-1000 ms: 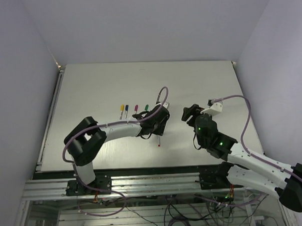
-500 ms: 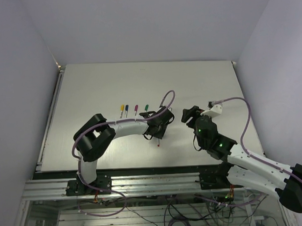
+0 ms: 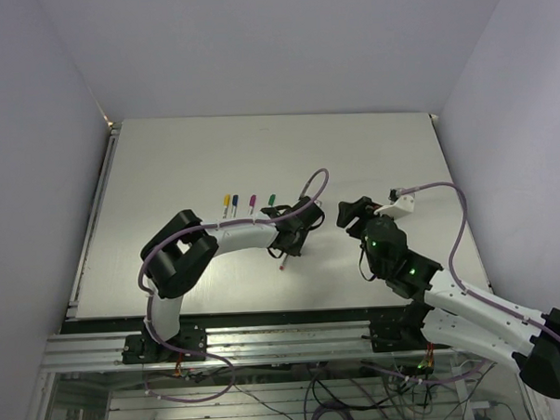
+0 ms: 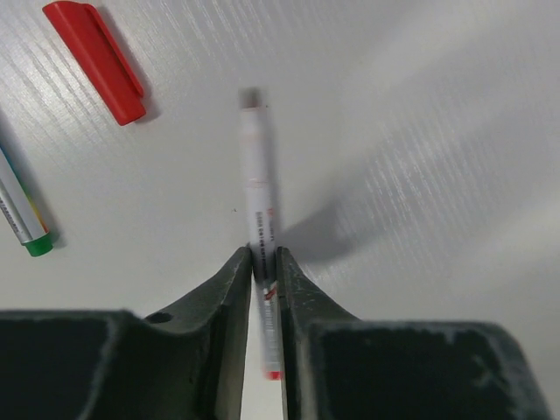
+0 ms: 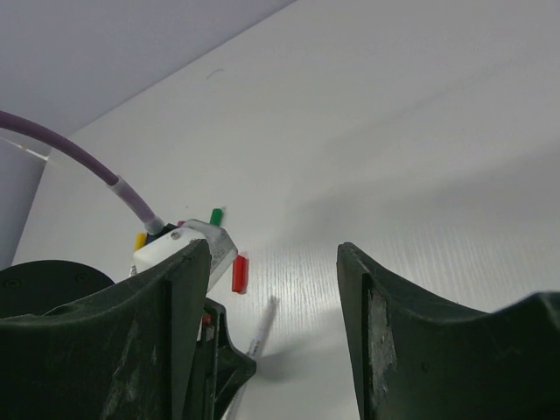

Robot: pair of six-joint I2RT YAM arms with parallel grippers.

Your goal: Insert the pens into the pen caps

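My left gripper [image 3: 294, 234] is shut on a silver-grey pen [image 4: 258, 184] and holds it just above the table. The pen's bare tip points away from the wrist, and its red rear end shows in the top view [image 3: 281, 265]. The red cap [image 4: 94, 59] lies loose on the table to the left of the tip and apart from it; it also shows in the right wrist view [image 5: 239, 272]. My right gripper [image 3: 348, 213] is open and empty, just right of the left gripper. In its own view [image 5: 273, 248] the held pen [image 5: 263, 322] lies between its spread fingers, further off.
Several capped pens lie in a row left of the left gripper: yellow [image 3: 227, 202], blue [image 3: 235, 202], purple [image 3: 253, 201] and green [image 3: 271, 200]. The green-capped pen end [image 4: 35, 243] is near the left jaw. A purple cable [image 3: 312, 182] loops above the left wrist.
My left gripper has turned and shifted with the pen; the pen's red rear end has swung left and slightly up. The right arm has barely moved.
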